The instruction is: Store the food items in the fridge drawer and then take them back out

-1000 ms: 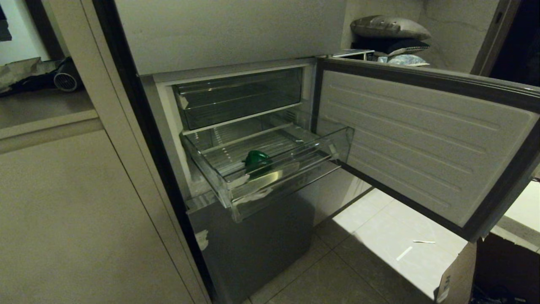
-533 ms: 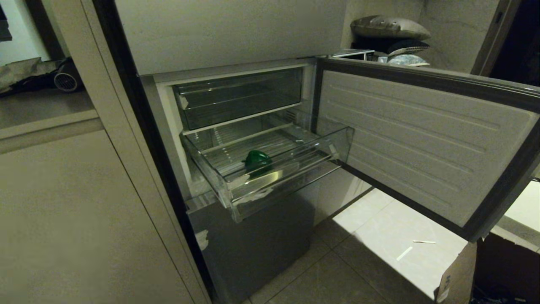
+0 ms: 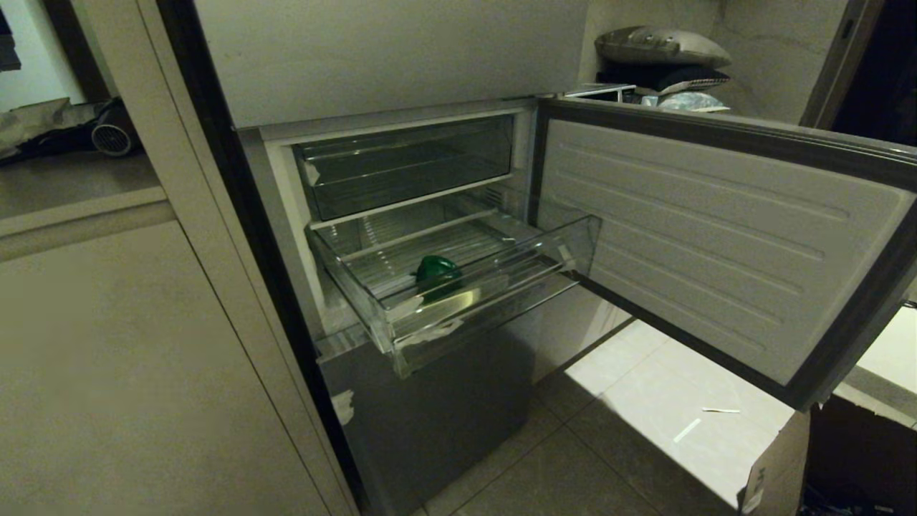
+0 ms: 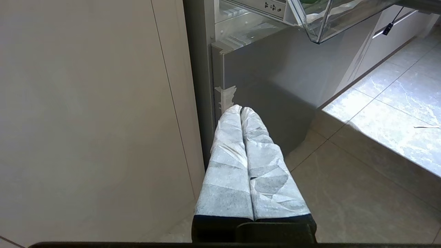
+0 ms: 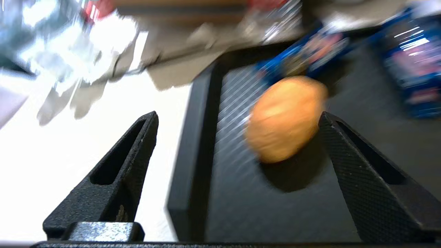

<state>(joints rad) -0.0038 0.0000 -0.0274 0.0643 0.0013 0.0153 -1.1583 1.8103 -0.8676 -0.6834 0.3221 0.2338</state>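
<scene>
The clear fridge drawer (image 3: 494, 287) stands pulled out of the open fridge, and a glossy dark-green food item (image 3: 437, 272) lies near its front. Neither arm shows in the head view. In the right wrist view an orange-brown rounded food item (image 5: 286, 117) rests on a black tray (image 5: 193, 155). My right gripper (image 5: 237, 117) hangs open over that tray, its one finger close beside the orange lump, nothing held. In the left wrist view my left gripper (image 4: 240, 109) is parked low by the grey lower panel, its white-wrapped fingers (image 4: 227, 155) pressed together and empty.
The fridge door (image 3: 716, 244) swings wide open to the right. A cardboard box (image 3: 774, 466) stands on the tiled floor at the lower right. Blue packets (image 5: 410, 62) lie beyond the orange lump on the tray. Cabinet panels (image 3: 129, 373) fill the left.
The head view is unchanged over the last second: drawer, green item and door stay put, and no arm comes into view.
</scene>
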